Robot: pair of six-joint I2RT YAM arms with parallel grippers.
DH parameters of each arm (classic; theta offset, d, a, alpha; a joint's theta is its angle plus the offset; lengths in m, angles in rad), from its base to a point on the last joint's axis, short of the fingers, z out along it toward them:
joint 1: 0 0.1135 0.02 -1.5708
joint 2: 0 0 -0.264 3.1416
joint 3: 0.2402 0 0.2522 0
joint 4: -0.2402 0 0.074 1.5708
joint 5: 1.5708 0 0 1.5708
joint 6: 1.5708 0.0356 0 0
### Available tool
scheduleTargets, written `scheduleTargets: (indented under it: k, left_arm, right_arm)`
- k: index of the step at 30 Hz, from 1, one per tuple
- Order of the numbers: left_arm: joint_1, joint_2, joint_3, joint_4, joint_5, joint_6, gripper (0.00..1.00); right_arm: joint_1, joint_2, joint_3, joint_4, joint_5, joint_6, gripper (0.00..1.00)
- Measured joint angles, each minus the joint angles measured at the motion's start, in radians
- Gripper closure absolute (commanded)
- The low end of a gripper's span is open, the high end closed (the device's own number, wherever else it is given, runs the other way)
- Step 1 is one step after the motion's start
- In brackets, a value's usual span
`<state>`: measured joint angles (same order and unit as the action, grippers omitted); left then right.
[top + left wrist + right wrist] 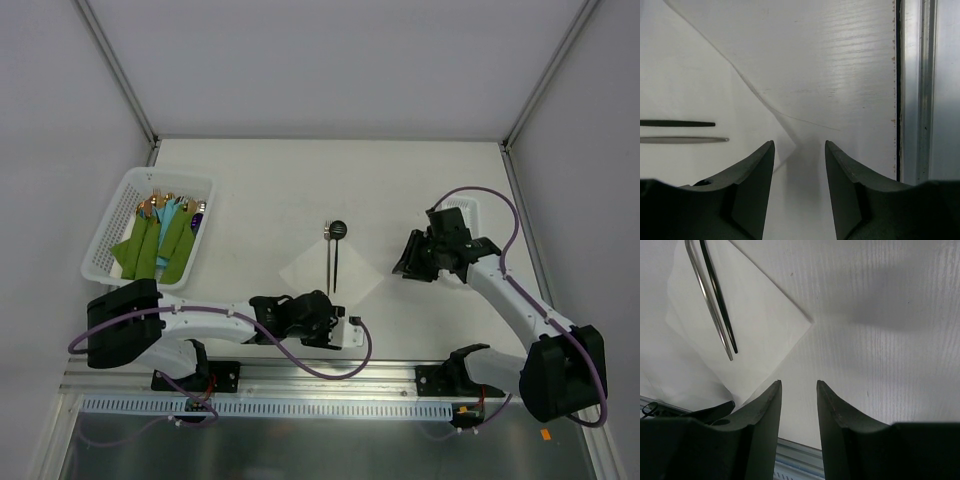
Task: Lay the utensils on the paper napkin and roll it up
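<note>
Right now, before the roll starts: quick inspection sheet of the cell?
Surface: white table, flat, no spills seen.
Job's things: paper napkin flat at centre, one corner toward the arms; utensils side by side on it, heads past its far corner; not rolled.
Clutter: white basket at left with green and teal cloth rolls and gold cutlery.
Grippers: left gripper open, empty, at napkin's near corner; right gripper open, empty, off napkin's right corner.
Cables: purple cables loop off both arms, apart from napkin.
Surroundings: white walls, aluminium frame; second white basket at right, partly behind the right arm.
</note>
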<state>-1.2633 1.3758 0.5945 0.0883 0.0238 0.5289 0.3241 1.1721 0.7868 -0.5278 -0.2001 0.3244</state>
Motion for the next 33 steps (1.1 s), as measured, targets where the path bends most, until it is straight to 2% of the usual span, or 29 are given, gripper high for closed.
scheduleTargets:
  k: [9, 18, 20, 23, 24, 25, 33]
  left_arm:
    - [-0.001, 0.045, 0.035, 0.004, -0.003, -0.006, 0.60]
    - [-0.001, 0.054, 0.035, 0.007, -0.062, 0.003, 0.73]
    - [-0.001, 0.063, 0.035, 0.009, -0.074, 0.006, 0.78]
    - [-0.001, 0.068, 0.035, 0.010, -0.087, 0.009, 0.90]
    - [-0.001, 0.068, 0.035, 0.011, -0.087, 0.008, 0.97]
    - [-0.001, 0.068, 0.035, 0.011, -0.087, 0.009, 0.99]
    - [-0.001, 0.067, 0.066, -0.030, -0.076, -0.003, 1.00]
  right_arm:
    - [0.000, 0.011, -0.020, 0.023, -0.015, 0.000, 0.62]
    - [0.000, 0.011, -0.024, 0.024, -0.018, 0.000, 0.62]
    - [0.000, 0.011, -0.024, 0.024, -0.018, -0.001, 0.63]
    - [-0.001, 0.011, -0.024, 0.024, -0.018, -0.001, 0.63]
    - [-0.001, 0.011, -0.024, 0.024, -0.018, -0.001, 0.63]
    - [-0.003, 0.011, -0.025, 0.024, -0.018, -0.002, 0.63]
    - [-0.021, 0.011, -0.031, 0.026, -0.026, -0.008, 0.63]
